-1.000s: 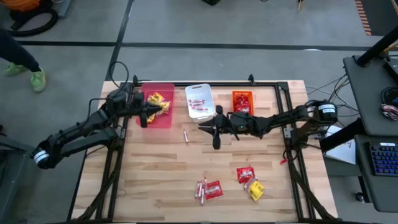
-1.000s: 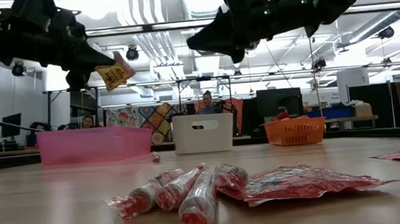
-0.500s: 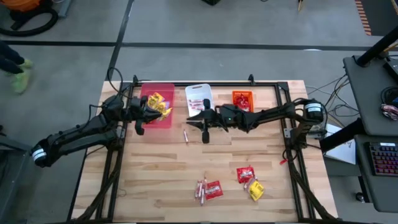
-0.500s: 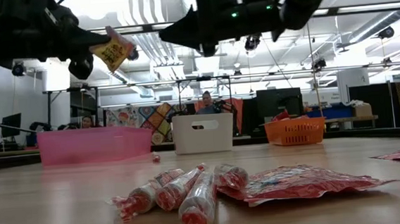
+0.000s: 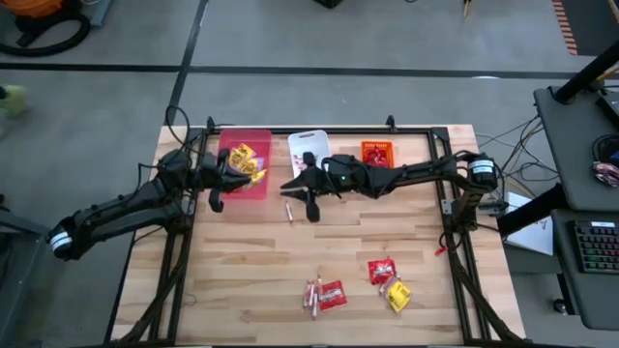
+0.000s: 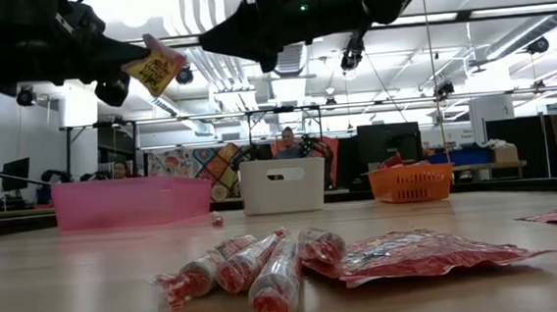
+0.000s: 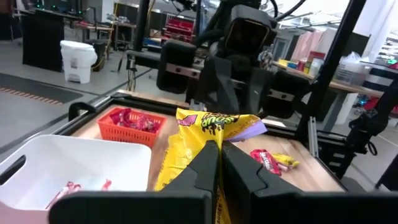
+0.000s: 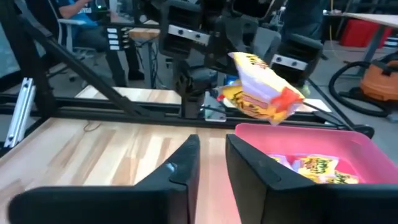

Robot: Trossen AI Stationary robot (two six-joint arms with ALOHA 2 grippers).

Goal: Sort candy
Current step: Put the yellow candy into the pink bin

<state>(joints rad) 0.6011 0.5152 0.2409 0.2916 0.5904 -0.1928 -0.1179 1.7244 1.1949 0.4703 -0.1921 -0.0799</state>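
My left gripper (image 5: 232, 174) is shut on a yellow candy packet (image 6: 156, 72) and holds it high over the pink bin (image 5: 253, 186). The packet also shows in the left wrist view (image 7: 205, 134). More yellow packets (image 8: 318, 165) lie in that bin. My right gripper (image 5: 288, 188) hangs above the table between the pink bin and the white bin (image 5: 309, 143). It is empty, with a narrow gap between its fingers (image 8: 180, 165). A thin pinkish stick (image 5: 289, 210) lies on the table just near of it. My left gripper pinches the yellow packet by one edge (image 7: 210, 151) between its two fingers. The fingers come from the table's left, slanting a little down. The packet sticks out past the fingertips, tilted, lifted clear above the pink bin.
The orange bin (image 5: 377, 158) with red packets stands at the far right. The white bin holds pinkish sticks. Near the front edge lie sticks beside a red packet (image 5: 332, 295), another red packet (image 5: 381, 271) and a yellow packet (image 5: 397, 296). Bare wood lies between.
My right gripper has gone toward the table's left edge, from in front of the white bin to in front of the gap between the pink and white bins. My left gripper has risen a little with the yellow packet, still over the pink bin.
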